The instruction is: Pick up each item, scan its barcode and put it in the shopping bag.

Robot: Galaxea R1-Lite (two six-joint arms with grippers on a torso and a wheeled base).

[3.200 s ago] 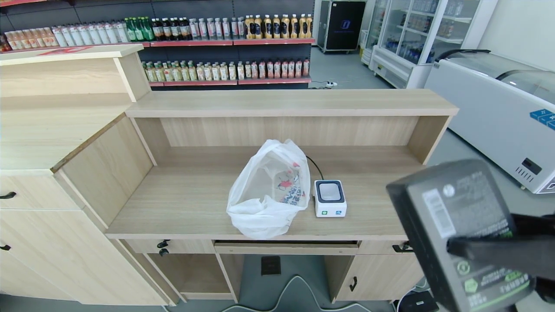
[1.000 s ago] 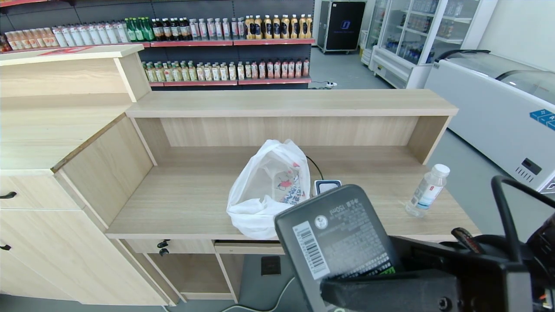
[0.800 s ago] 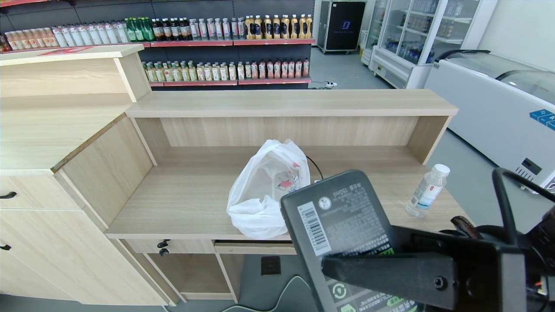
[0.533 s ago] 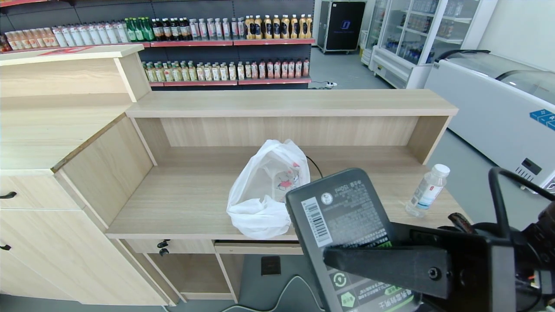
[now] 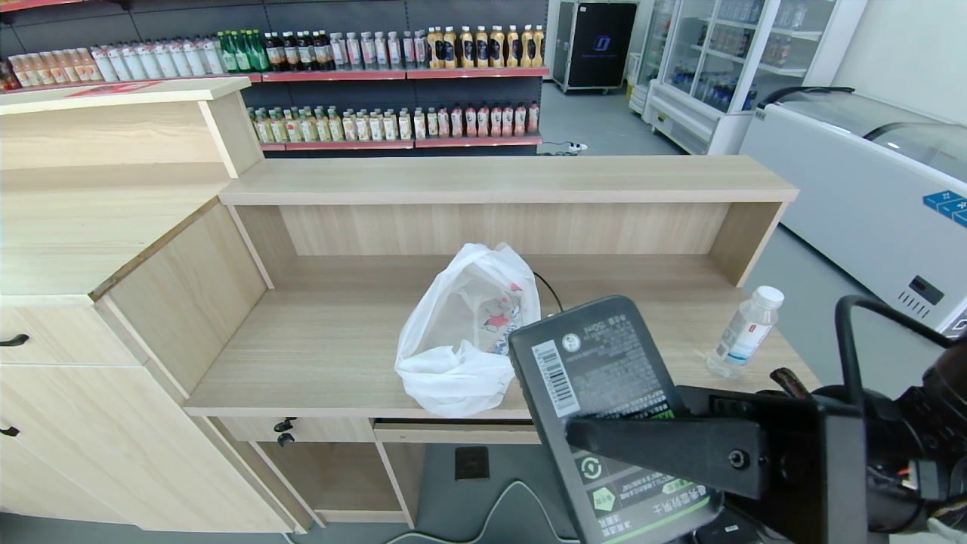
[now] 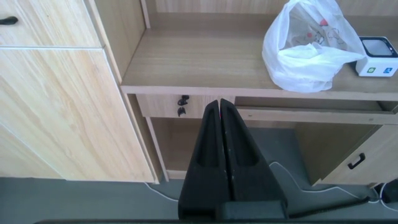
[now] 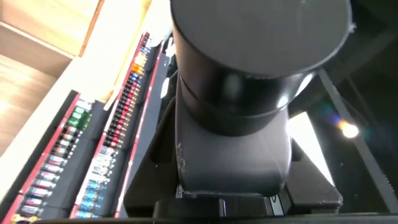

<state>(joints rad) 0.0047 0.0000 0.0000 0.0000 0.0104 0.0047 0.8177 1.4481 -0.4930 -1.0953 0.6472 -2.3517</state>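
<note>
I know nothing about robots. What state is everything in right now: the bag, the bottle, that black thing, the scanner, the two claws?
black item: held in the air, barcode side facing the head camera.
right gripper: jaws shut on the black item.
left gripper: jaws shut, empty.
shopping bag: on the counter, mouth open.
water bottle: standing on the counter, cap on.
scanner: beside the shopping bag, window up.

One black bottle (image 5: 604, 378) in the right tool (image 5: 604, 446), one clear bottle (image 5: 744, 332) beyond that tool, one bag (image 5: 468, 332) and one scanner (image 6: 378, 56) beyond the left tool (image 6: 219, 106), two tools, one surface (image 5: 325, 340), two shelves (image 5: 400, 74) of many drinks far beyond both.
</note>
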